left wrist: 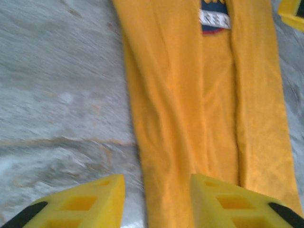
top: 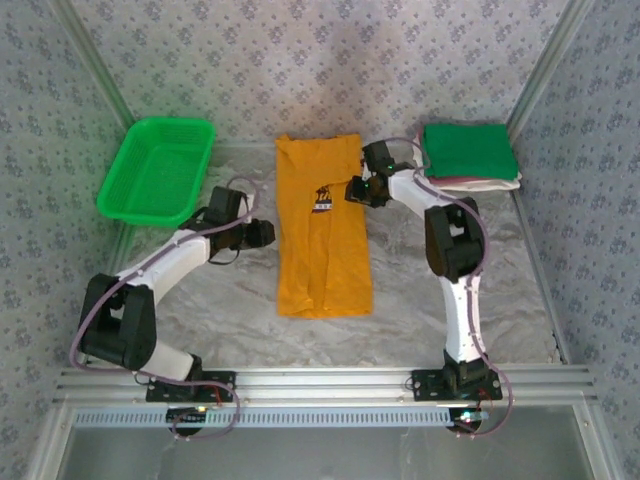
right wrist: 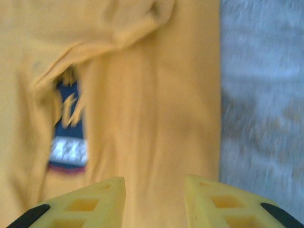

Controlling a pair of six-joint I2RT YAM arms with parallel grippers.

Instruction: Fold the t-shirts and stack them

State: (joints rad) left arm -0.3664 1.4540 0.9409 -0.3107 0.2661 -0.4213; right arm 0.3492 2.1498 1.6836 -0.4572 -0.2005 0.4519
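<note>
An orange-yellow t-shirt (top: 322, 230) lies flat mid-table, its sides folded in to make a long strip, with a dark blue-and-white print (top: 322, 203) showing in the gap. My left gripper (top: 262, 235) hovers at the strip's left edge. Its yellow fingers (left wrist: 213, 199) stand apart, open, over that edge of the shirt (left wrist: 190, 118), pinching nothing. My right gripper (top: 355, 190) is at the strip's upper right edge, also open above the cloth (right wrist: 156, 109), beside the print (right wrist: 69, 137). Folded t-shirts are stacked at the back right, a green one (top: 466, 150) on top of maroon and white ones (top: 492, 184).
A green plastic mesh basket (top: 160, 170) sits at the back left. Patterned walls close off the back and both sides. Bare marble tabletop (top: 420, 320) lies in front of the shirt and to either side of it.
</note>
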